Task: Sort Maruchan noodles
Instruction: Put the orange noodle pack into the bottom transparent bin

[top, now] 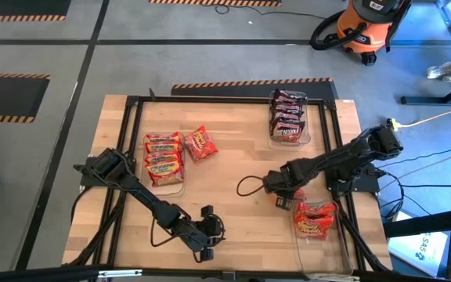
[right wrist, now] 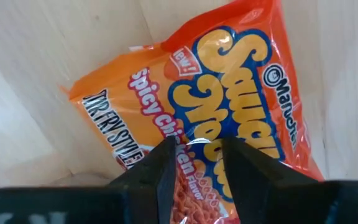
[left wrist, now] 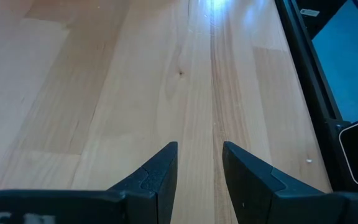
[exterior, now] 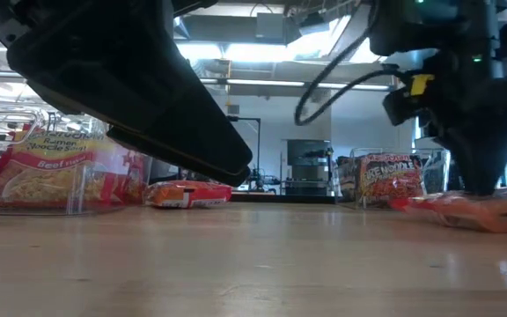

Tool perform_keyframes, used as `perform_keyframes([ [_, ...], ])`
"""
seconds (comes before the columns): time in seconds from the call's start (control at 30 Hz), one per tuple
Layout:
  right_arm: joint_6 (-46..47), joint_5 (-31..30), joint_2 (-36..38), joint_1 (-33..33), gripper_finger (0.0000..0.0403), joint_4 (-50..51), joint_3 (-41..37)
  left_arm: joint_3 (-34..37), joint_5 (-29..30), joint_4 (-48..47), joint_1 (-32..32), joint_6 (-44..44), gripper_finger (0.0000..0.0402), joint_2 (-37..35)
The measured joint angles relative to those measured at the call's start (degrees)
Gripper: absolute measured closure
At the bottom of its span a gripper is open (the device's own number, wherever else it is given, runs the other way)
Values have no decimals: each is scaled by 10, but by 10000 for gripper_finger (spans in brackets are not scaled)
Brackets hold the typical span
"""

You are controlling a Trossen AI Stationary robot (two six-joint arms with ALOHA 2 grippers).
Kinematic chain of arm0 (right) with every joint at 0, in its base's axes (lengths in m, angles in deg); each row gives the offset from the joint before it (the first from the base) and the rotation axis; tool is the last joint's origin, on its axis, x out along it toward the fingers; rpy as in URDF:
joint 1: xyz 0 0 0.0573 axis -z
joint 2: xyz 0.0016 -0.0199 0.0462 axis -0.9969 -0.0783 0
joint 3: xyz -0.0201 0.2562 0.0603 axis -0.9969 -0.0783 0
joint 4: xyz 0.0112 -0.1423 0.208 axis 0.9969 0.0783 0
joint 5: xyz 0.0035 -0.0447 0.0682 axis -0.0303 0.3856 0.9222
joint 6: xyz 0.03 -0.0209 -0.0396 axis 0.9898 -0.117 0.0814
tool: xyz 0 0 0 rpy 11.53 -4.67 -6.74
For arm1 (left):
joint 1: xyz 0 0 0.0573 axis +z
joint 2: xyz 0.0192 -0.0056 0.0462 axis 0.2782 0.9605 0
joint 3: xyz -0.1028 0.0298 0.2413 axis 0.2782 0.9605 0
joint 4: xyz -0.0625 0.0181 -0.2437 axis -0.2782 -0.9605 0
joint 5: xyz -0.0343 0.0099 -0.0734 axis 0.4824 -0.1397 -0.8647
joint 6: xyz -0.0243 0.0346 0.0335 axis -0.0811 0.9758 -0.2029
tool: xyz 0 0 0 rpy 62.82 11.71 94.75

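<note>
While the left gripper [left wrist: 199,180] waits narrowly parted, the right gripper [right wrist: 197,163] pinches an orange noodle packet [right wrist: 229,93].

orange packet [right wrist: 229,106] with yellow, blue-edged lettering and white small print. red-and-yellow packets [top: 164,159] at the left, dark maroon packets [top: 286,114] with red and white marks at the far end, one orange-red packet [top: 200,143] loose between. pale blond wood table [top: 233,164], black frame [top: 135,117], dark fingers [left wrist: 160,180].

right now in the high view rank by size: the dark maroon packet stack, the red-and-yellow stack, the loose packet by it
1. red-and-yellow stack
2. dark maroon stack, only slightly smaller, so this order is unsure
3. loose packet, clearly smallest
</note>
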Motion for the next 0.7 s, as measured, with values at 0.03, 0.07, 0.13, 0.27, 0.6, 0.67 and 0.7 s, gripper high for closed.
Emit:
perform_keyframes([
  [0.03,-1,1,-2,4,281,-13,0,0,0,0,0,0,280,0],
  [0.07,-2,2,-3,8,281,-33,0,0,0,0,0,0,280,0],
  [0.13,2,3,-3,13,281,-73,1,0,0,0,0,0,280,0],
  [0.27,4,6,-6,17,281,-141,2,0,1,-1,0,0,280,0],
  [0.6,32,7,-50,15,281,-338,3,0,2,0,0,0,280,0],
  [0.67,19,20,-66,16,281,-391,3,0,3,2,0,0,280,0],
  [0.7,10,31,-71,16,281,-416,3,0,3,3,0,0,280,0],
])
